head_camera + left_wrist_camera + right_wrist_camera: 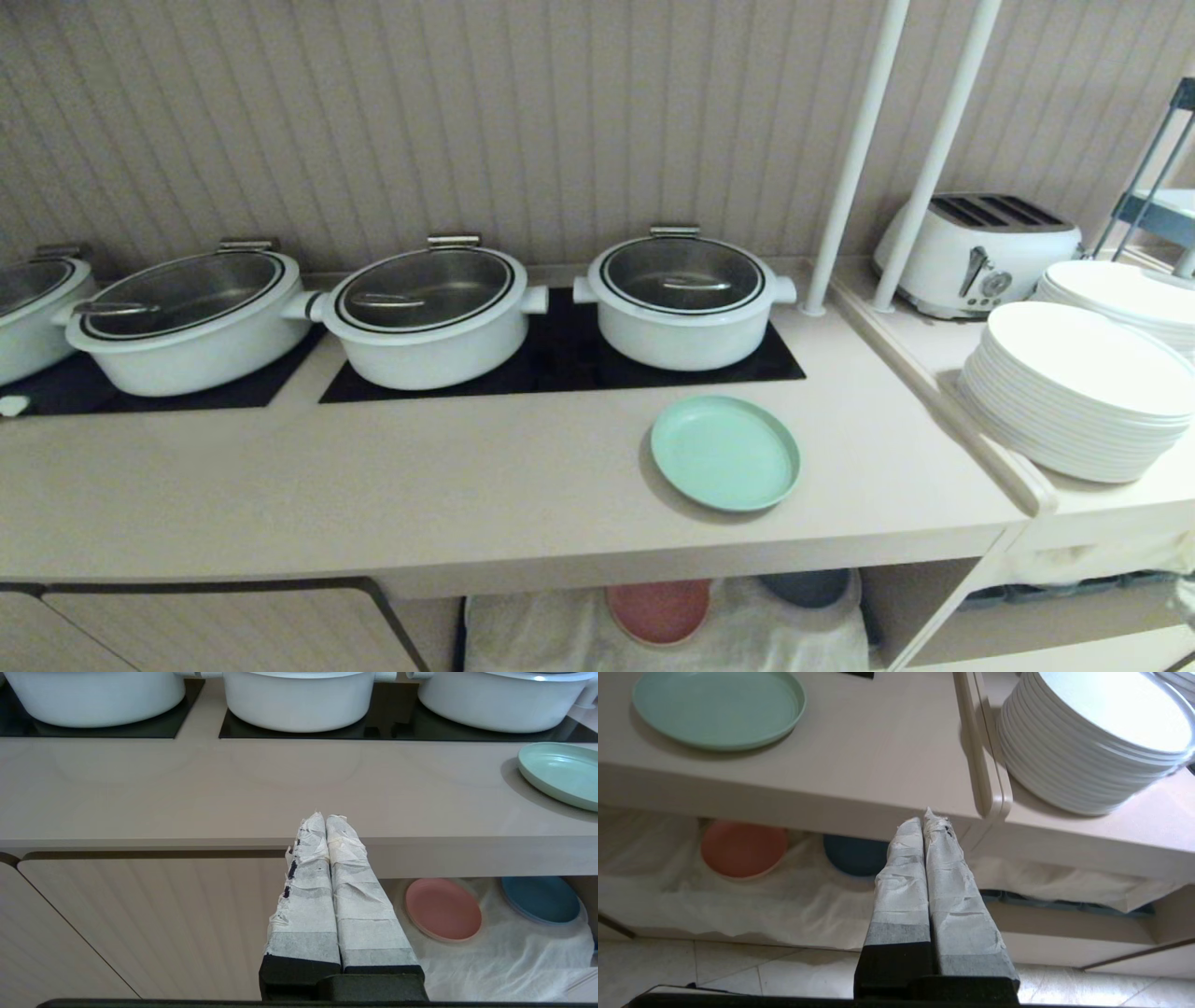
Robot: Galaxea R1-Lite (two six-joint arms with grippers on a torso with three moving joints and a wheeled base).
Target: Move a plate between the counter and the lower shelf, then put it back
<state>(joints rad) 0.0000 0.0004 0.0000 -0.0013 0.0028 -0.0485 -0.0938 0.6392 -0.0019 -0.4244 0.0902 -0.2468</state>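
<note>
The right end effector (924, 821) was clenched, empty, above the desk (859, 779); the plate (717, 707) probably needed grabbing next, beyond it.

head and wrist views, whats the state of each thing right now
plate: flat on the counter, nothing touching it
pink plate: lying on the lower shelf cloth
blue plate: on the same cloth, beside the pink one
white pots: lids on
white plate stack: piled on the side ledge
left hand: shut, empty
right hand: shut, empty
</note>
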